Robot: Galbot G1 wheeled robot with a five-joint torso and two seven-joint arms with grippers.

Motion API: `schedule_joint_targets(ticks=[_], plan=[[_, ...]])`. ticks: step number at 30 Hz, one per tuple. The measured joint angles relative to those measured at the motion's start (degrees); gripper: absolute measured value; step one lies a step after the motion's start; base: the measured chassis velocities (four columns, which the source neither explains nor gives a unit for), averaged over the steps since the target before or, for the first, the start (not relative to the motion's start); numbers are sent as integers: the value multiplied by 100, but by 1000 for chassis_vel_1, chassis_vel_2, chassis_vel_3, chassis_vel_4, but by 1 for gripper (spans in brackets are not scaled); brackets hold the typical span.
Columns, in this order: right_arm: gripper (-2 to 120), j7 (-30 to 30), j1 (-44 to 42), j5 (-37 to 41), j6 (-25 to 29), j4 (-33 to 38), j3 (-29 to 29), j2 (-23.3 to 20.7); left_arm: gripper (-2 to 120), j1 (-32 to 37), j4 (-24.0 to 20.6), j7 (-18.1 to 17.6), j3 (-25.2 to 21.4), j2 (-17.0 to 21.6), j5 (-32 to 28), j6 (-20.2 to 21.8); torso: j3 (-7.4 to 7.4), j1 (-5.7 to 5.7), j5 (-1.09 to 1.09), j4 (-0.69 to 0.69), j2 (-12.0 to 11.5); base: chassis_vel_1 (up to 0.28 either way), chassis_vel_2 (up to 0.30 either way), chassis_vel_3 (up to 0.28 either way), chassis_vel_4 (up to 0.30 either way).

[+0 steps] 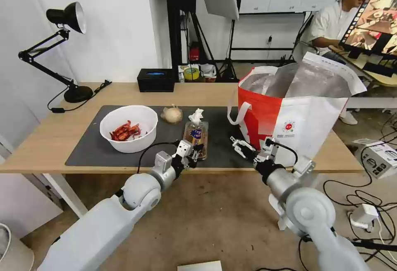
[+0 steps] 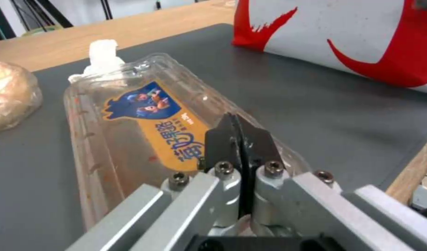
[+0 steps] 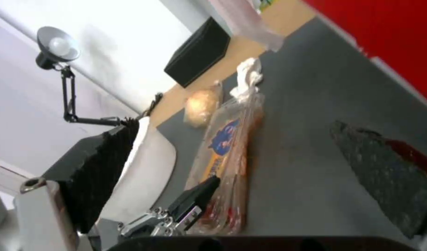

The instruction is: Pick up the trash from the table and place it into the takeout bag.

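Clear hinged tray [image 1: 196,137] flat on dark mat [image 1: 95,147], near table [image 1: 49,138] edge. Left gripper [image 2: 241,139] fingers pinched together at tray's near end; grasp step, seemingly. Right gripper [image 1: 238,145] fingers apart, idle beside takeout bag [image 1: 289,122]. Next: lift, carry over bag mouth.

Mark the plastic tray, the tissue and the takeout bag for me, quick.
plastic tray [image 2: 143,115]: left wrist view, on its printed label.
tissue [image 1: 196,116]: head view, middle of the crumpled wad.
takeout bag [image 1: 306,122]: head view, white front panel beside the logo.
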Motion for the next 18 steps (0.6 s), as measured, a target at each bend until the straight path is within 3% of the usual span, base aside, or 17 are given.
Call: schedule_joint_targets(ticks=[10,18], plan=[[100,341,683,759,-199,-544,-241,132,0,23,2,-38,-20,36,-3,-1,0,0,0,0,0,0,0,0,0],[100,894,1708,993,-732,-1217,-740,335,0,121,-21,-94,-109,84,-23,-42,0,0,-1,0,0,0,0,0,0]])
